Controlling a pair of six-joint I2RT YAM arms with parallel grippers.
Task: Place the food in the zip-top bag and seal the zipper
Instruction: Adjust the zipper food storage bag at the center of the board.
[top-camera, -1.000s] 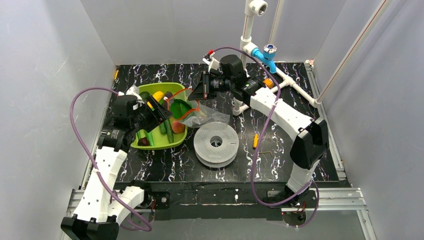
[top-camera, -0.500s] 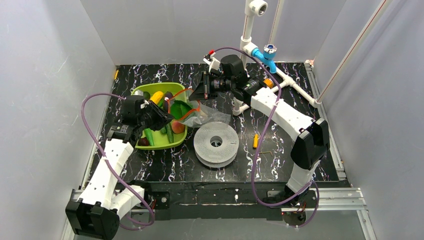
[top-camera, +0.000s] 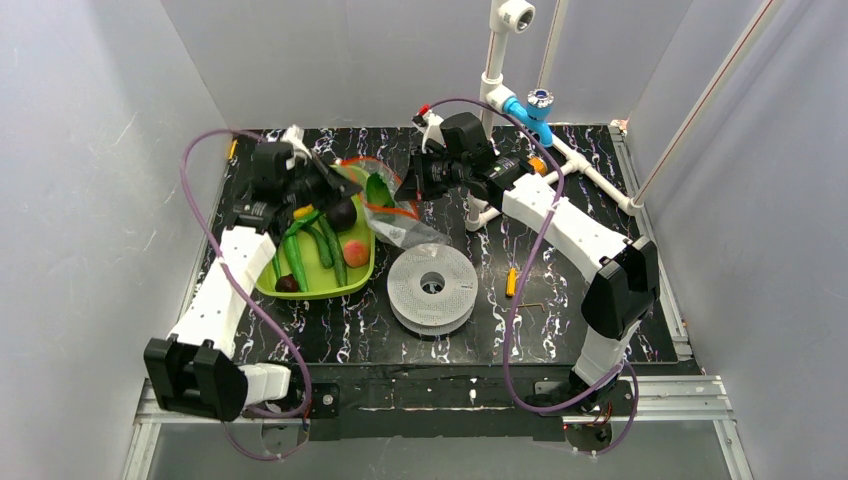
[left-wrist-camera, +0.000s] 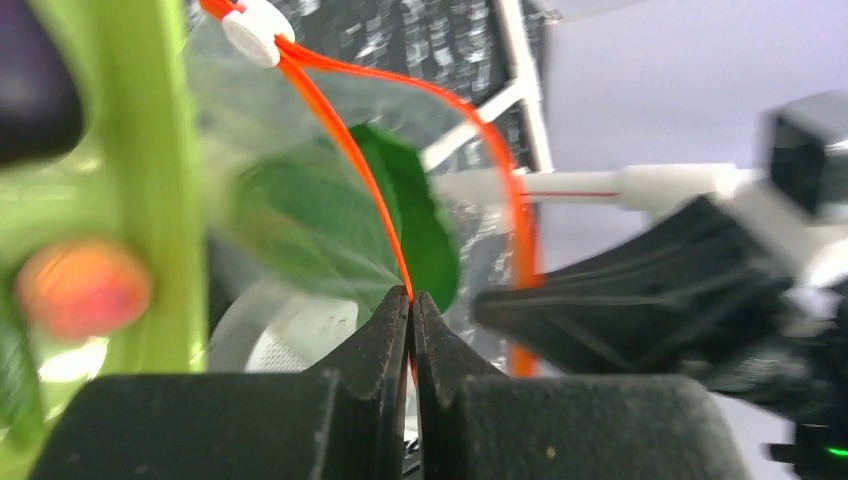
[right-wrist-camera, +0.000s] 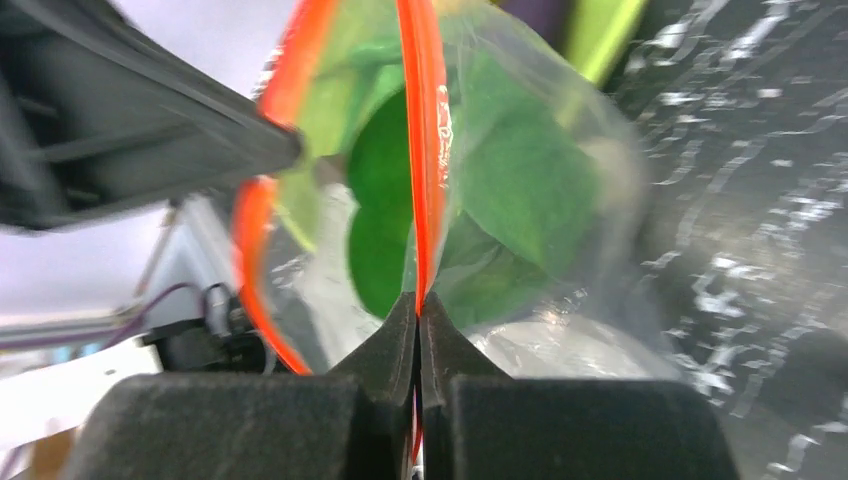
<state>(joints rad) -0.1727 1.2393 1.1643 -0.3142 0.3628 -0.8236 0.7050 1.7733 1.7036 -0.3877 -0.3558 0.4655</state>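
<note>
Left jaws: pinched shut on the zipper of the zip-top bag; right jaws: likewise on the opposite lip, apparently spreading the mouth for loading. Inside, one green leaf; eggplant, round fruit and peppers lie in the green tray.

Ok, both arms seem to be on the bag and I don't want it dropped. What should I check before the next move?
1. Hold of the left gripper on the zipper: ok, shut on it.
2. Hold of the right gripper on the zipper: ok, shut on it.
3. Mouth of the bag open: ok.
4. All food inside: not ok. Only a green leaf is in. The eggplant, orange-red fruit and green peppers lie in the green tray.
5. A gripper free for loading: not ok.
</note>
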